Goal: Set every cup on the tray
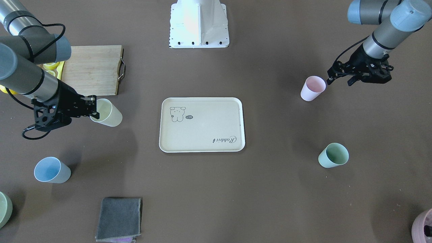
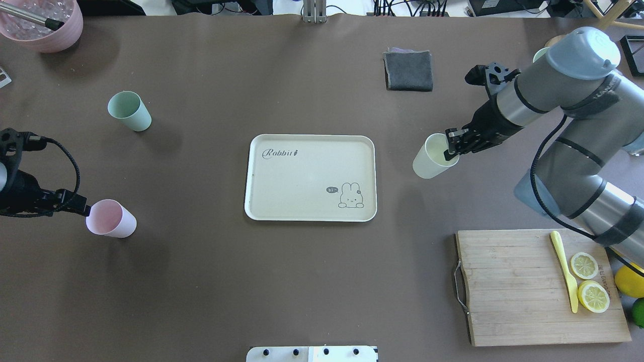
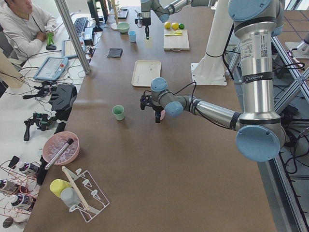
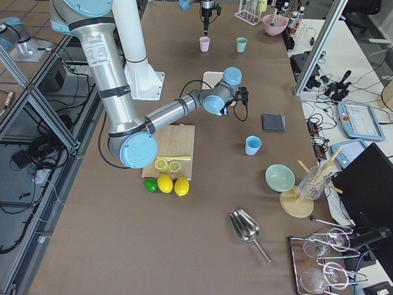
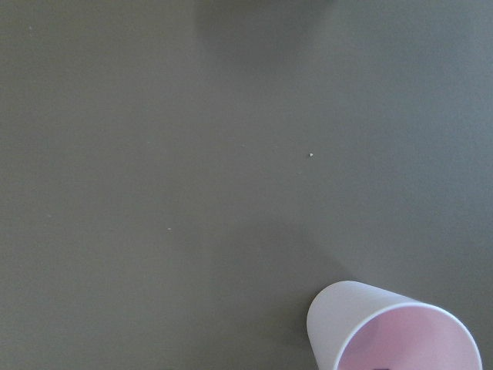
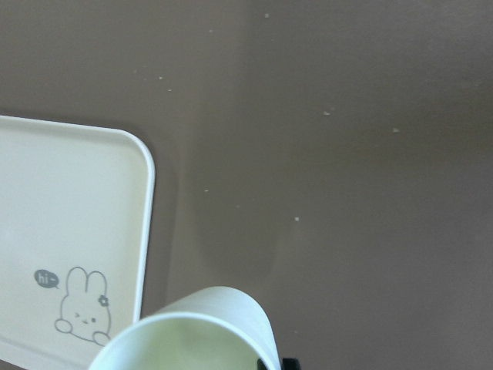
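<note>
The cream tray (image 2: pixel 302 181) lies at the table's middle with no cup on it. My right gripper (image 2: pixel 451 147) is shut on the right rim of the pale yellow cup (image 2: pixel 431 158), just right of the tray; the cup also shows in the right wrist view (image 6: pixel 185 331). My left gripper (image 2: pixel 83 208) is at the left rim of the pink cup (image 2: pixel 109 218) and looks open, with both tips still outside the cup. The sage green cup (image 2: pixel 129 110) stands far left. The light blue cup (image 1: pixel 52 169) stands on my right side.
A wooden cutting board (image 2: pixel 513 286) with lemon slices and a yellow knife lies near right. A grey cloth (image 2: pixel 408 70) lies far centre-right. A mauve-pink pot (image 2: pixel 43 25) stands at the far left corner. A pale green bowl (image 1: pixel 4 209) is cut by the frame edge.
</note>
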{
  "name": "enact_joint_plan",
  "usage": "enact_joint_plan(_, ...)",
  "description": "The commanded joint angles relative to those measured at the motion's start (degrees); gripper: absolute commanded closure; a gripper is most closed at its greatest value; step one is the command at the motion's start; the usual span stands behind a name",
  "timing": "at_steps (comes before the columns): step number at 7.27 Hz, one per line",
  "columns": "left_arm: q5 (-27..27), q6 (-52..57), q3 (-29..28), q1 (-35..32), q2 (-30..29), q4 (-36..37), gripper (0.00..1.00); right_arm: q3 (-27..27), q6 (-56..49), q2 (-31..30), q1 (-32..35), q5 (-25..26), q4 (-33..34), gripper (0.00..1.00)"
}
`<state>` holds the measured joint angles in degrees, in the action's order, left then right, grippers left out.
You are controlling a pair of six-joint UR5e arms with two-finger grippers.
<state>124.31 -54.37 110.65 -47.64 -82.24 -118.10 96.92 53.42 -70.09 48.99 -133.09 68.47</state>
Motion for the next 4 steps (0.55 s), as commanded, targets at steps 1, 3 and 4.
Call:
enact_joint_plan(1, -2.75, -3.09, -0.35, 4.02, -0.64, -0.20, 0.31, -0.42, 6.49, 4.42, -5.20, 3.44, 0.09, 1.00)
enact_joint_plan(3, -4.43, -5.39, -2.53, 5.36, -1.16, -3.52, 1.00, -0.86, 8.45, 9.60, -9.60, 8.79, 7.08, 1.00)
enact_joint_plan(4, -4.08, -5.39, -2.63, 5.36, -1.52, -3.63, 1.00, -0.86, 8.54, 9.71, -11.01, 9.86, 7.29, 1.00)
